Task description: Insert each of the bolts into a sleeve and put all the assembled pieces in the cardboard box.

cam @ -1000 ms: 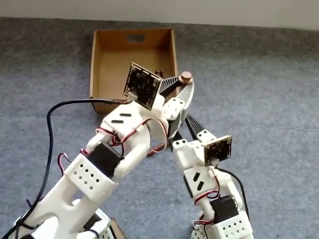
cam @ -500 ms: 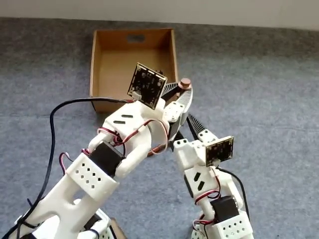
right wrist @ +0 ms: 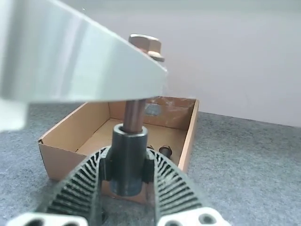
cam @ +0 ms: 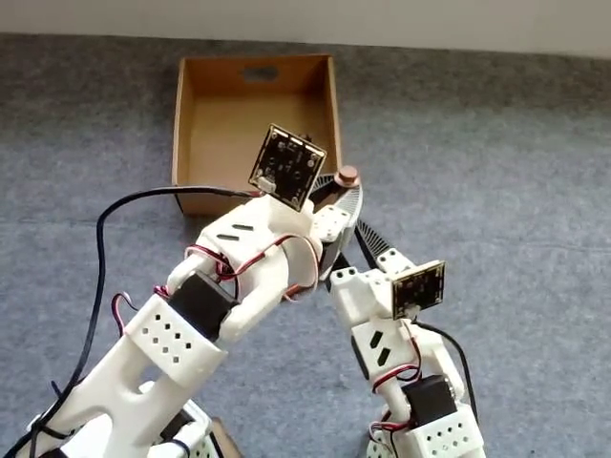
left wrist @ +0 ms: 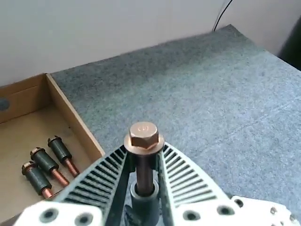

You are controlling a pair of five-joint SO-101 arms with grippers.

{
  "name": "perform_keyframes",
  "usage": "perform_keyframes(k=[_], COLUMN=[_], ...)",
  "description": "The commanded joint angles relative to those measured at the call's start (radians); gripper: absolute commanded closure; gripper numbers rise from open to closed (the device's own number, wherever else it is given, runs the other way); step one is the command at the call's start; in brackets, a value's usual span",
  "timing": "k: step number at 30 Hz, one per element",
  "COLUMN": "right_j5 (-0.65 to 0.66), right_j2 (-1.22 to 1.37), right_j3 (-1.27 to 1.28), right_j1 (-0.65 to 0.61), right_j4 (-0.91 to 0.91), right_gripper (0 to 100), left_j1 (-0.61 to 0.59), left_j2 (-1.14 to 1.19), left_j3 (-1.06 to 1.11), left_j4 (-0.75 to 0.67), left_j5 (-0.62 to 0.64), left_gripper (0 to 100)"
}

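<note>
As bolt [left wrist: 144, 137] meets sleeve [right wrist: 128, 157], three pieces [left wrist: 43, 160] lie boxed.

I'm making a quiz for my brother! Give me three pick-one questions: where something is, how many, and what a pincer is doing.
1. Where are the finished pieces? A) in the cardboard box B) on the carpet C) under an arm
2. How many finished pieces lie there? A) one B) three C) six
3. What is the left pincer doing? A) open, empty B) shut on the bolt C) pushing the box
Answers: 1A, they lie on its floor. 2B, three lie side by side. 3B, it clamps the bolt above the sleeve in the right pincer.
</note>
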Motion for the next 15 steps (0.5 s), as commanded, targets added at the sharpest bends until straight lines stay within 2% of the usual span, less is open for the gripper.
perform_keyframes(k=[1, 11, 15], right_j5=[0.009, 0.009, 0.009], right_j2=[-0.015, -0.015, -0.015], right_j3=[0.008, 0.008, 0.008], right_j1=[0.015, 0.015, 0.015], right_j4=[-0.021, -0.021, -0.021], right_gripper=[99.2, 99.2, 99.2], left_j1=[0.007, 0.007, 0.007], left_j2=[-0.005, -0.005, -0.005], left_j3=[-0.013, -0.013, -0.019], left_j4=[0.014, 0.124, 0.124], left_j5=[0.005, 0.005, 0.005], left_gripper=[99, 99, 99])
